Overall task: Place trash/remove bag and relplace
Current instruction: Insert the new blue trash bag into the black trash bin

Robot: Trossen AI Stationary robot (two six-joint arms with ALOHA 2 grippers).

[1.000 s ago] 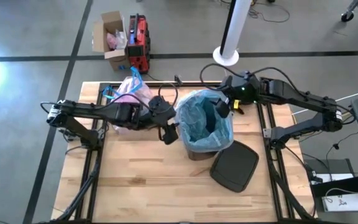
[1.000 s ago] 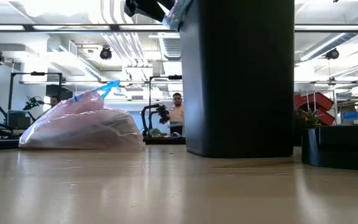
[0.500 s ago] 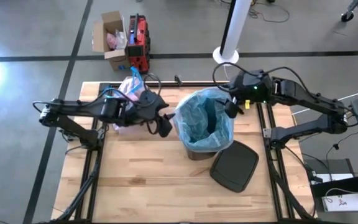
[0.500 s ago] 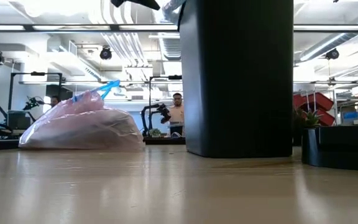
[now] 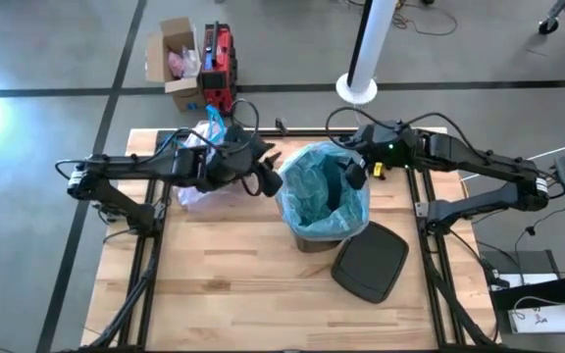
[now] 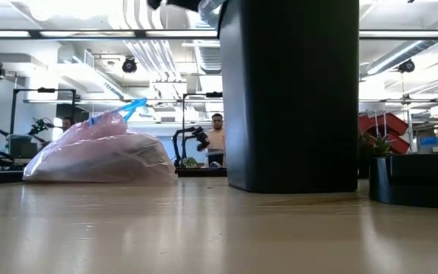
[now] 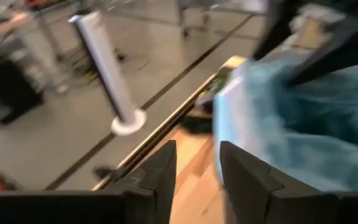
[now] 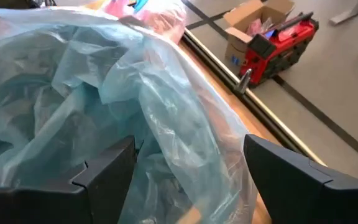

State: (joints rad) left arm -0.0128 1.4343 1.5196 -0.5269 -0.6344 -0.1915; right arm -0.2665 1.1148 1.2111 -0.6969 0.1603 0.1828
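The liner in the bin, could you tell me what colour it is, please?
Translucent light blue liner, seen best in the right wrist view.

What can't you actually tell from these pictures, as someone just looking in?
- What lies in the light blue bag: the high view shows only folds of plastic.
- Contents of the tied pink bag: its cloudy plastic hides them in the low view.
- Both arms in the low view: the black bin and the top edge cut them off.
- Whether the left gripper grips plastic: that wrist view is blurred.
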